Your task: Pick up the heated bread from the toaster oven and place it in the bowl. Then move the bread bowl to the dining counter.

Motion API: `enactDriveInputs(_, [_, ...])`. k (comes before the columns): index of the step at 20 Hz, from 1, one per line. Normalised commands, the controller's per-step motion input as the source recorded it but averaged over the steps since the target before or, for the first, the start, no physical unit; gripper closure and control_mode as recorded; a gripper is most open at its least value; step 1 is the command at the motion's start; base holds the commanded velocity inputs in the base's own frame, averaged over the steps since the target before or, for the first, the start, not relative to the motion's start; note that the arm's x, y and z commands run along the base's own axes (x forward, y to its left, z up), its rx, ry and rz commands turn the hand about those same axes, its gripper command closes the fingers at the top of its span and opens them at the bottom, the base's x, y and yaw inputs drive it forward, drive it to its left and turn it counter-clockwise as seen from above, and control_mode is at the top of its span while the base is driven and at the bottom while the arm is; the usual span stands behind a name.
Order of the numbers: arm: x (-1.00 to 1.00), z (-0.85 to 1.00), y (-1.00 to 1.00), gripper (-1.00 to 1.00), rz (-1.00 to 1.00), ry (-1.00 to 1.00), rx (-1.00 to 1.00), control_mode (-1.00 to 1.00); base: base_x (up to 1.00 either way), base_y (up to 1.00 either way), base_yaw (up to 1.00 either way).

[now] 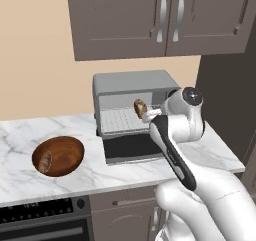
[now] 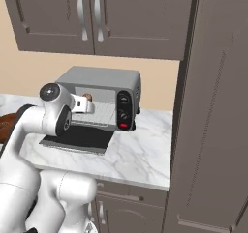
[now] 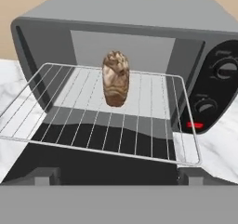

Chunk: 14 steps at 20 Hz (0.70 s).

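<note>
- Small rounded brown-crusted bread piece (image 3: 115, 78) standing upright on the pulled-out wire rack (image 3: 139, 125) of the boxy silver-grey toaster oven (image 1: 131, 80).
- Jaws spread wide, empty, just short of it.
- Probably light, crusty yet crushable: best pinched gently across the middle.

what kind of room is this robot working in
A simulated home kitchen, by the look of it: a toaster oven with its door down sits on a marble worktop, dark cabinets hang above, and a built-in oven's control panel shows below the counter edge.
</note>
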Motion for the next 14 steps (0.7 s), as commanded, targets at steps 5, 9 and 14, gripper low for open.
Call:
enactDriveInputs(5, [0.35,0.00,0.21,-1.00,0.00,-0.01,0.00,-1.00,0.00,0.00,0.00])
enactDriveInputs(9, [0.37,0.00,0.13,-1.00,0.00,0.00,0.00,-1.00,0.00,0.00,0.00])
enactDriveInputs(14, [0.36,-0.01,0.01,-1.00,0.00,0.00,0.00,-1.00,0.00,0.00,0.00])
